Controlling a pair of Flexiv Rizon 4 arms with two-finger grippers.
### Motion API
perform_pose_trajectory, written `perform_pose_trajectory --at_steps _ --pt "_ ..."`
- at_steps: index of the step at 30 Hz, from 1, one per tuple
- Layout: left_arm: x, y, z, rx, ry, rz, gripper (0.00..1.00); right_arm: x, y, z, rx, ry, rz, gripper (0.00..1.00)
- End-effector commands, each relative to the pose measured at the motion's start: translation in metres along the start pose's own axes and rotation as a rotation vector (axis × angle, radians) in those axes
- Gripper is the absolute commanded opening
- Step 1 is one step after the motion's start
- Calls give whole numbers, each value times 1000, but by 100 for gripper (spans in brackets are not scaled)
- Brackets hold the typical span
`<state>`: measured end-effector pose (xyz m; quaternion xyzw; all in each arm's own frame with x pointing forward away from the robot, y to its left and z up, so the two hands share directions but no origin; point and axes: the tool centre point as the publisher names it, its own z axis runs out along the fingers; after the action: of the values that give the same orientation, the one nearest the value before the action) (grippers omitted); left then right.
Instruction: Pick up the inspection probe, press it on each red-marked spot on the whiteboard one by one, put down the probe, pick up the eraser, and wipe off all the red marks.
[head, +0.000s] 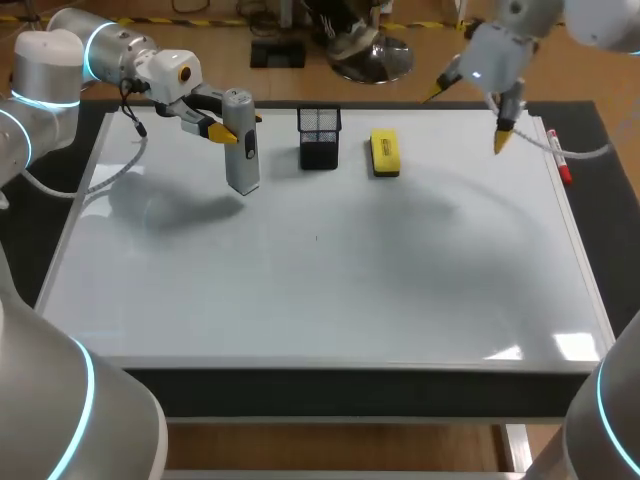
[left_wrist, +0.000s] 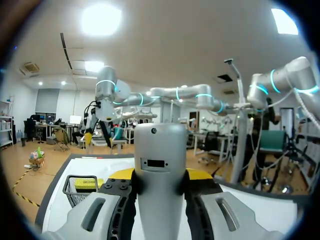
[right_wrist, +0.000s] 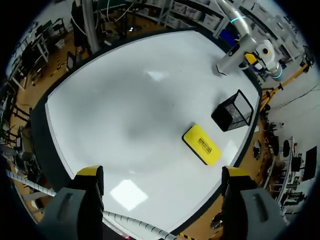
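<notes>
Whiteboard (head: 320, 280) spreads under both my arms, and over its back left part my left gripper (head: 235, 128) is clamped on the grey inspection probe (head: 241, 140), which stands upright between my fingers. Just beside the probe stands a black mesh basket (head: 319, 137), then the yellow eraser (head: 384, 153) lying flat, its dark label too small to read. My right gripper (right_wrist: 162, 172) hangs with fingers wide apart over the back right corner, near a red marker (head: 560, 160) on the board's edge.

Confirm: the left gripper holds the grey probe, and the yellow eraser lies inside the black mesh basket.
Not inside: the head view shows the yellow eraser lying on the whiteboard beside the black mesh basket. The left gripper does hold the grey probe.
</notes>
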<state>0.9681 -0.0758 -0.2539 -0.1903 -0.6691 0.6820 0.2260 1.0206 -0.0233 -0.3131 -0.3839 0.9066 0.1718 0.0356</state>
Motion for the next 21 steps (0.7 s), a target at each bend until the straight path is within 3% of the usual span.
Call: perform_pose_trajectory --at_steps 1,6,21 --pt "-3 -1 -4 1 12 -2 0 28 6 -24 -1 -130 36 100" --pt "-3 -1 -4 1 12 -2 0 33 8 -36 9 -193 71 100" --pt "-3 -1 -4 1 12 -2 0 33 8 -36 9 -193 71 100"
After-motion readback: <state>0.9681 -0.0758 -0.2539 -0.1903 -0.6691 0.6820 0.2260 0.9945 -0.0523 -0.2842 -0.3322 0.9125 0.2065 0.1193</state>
